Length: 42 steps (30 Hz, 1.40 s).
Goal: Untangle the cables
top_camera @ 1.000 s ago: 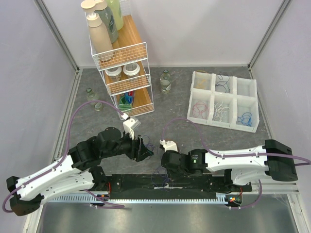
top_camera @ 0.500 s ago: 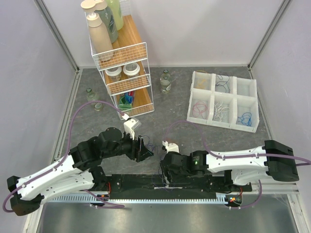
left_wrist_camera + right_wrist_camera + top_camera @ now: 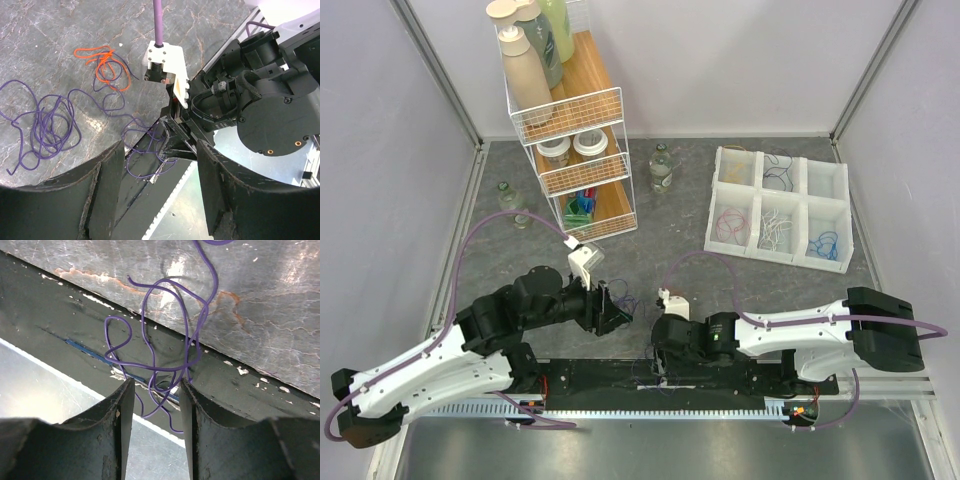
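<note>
A purple cable (image 3: 46,126) lies tangled on the grey table, and one strand runs to loops (image 3: 155,365) hanging over the black near rail. An orange-red cable (image 3: 102,62) lies beside it. My right gripper (image 3: 156,440) is open at the rail's edge (image 3: 658,372), and the purple loops dangle between its fingertips (image 3: 122,415). My left gripper (image 3: 160,200) is open and empty above the table (image 3: 616,313), and it faces the right wrist. Only bits of purple cable (image 3: 632,300) show in the top view.
A white compartment tray (image 3: 820,165) at the back right holds pink-red, white, blue and yellow cables. A wire rack (image 3: 570,130) with bottles stands at the back left. Small jars (image 3: 661,170) (image 3: 508,192) stand near it. The black rail (image 3: 720,378) runs along the near edge.
My right arm has drawn left and lower over the near rail. My left wrist has barely moved. My left gripper stays open; my right one was shut and is now part open and closing.
</note>
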Tool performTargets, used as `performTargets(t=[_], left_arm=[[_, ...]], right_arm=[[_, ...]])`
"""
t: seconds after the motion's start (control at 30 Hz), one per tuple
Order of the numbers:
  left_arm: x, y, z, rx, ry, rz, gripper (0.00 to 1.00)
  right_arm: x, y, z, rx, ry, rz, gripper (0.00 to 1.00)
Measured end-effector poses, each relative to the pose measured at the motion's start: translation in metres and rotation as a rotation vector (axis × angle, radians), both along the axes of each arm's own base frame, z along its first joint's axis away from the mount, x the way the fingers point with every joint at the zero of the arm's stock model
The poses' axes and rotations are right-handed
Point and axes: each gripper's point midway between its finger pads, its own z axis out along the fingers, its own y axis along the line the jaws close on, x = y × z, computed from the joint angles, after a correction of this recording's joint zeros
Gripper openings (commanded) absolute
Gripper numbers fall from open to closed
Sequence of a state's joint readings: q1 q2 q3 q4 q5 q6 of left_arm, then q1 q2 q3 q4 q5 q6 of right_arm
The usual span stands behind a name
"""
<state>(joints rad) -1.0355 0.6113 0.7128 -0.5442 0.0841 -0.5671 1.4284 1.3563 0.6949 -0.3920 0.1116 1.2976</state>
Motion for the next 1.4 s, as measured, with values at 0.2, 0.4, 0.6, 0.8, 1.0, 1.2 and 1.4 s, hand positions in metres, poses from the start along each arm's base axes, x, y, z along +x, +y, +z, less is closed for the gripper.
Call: performTargets(t=[0.2, 0.4, 0.6, 0.8, 1.0, 1.2, 1.4], left_arm=[[-0.001, 0.001, 0.003, -0.012, -0.007, 0.001, 0.65], [0.000, 0.001, 0.002, -0.007, -0.005, 0.001, 0.65], [0.001, 0.002, 0.002, -0.007, -0.010, 0.010, 0.66], [0.007, 0.004, 0.003, -0.003, -0.026, 0.044, 0.66], [0.014, -0.005, -0.004, 0.021, -0.024, 0.043, 0.67], [0.019, -0.020, -0.022, 0.084, -0.006, 0.009, 0.68], [0.017, -0.033, -0.028, 0.085, 0.014, -0.042, 0.70]], right_arm=[[0.003, -0.002, -0.004, -0.010, -0.009, -0.022, 0.31], [0.006, -0.003, -0.012, -0.035, -0.015, -0.026, 0.00], [0.032, -0.018, -0.002, -0.101, -0.120, -0.041, 0.00], [0.144, -0.049, 0.102, -0.042, -0.359, -0.228, 0.00], [0.246, -0.152, 0.224, -0.093, -0.641, -0.507, 0.00], [0.322, -0.257, 0.277, -0.241, -0.741, -0.747, 0.00], [0.370, -0.296, 0.257, -0.256, -0.655, -0.786, 0.00]])
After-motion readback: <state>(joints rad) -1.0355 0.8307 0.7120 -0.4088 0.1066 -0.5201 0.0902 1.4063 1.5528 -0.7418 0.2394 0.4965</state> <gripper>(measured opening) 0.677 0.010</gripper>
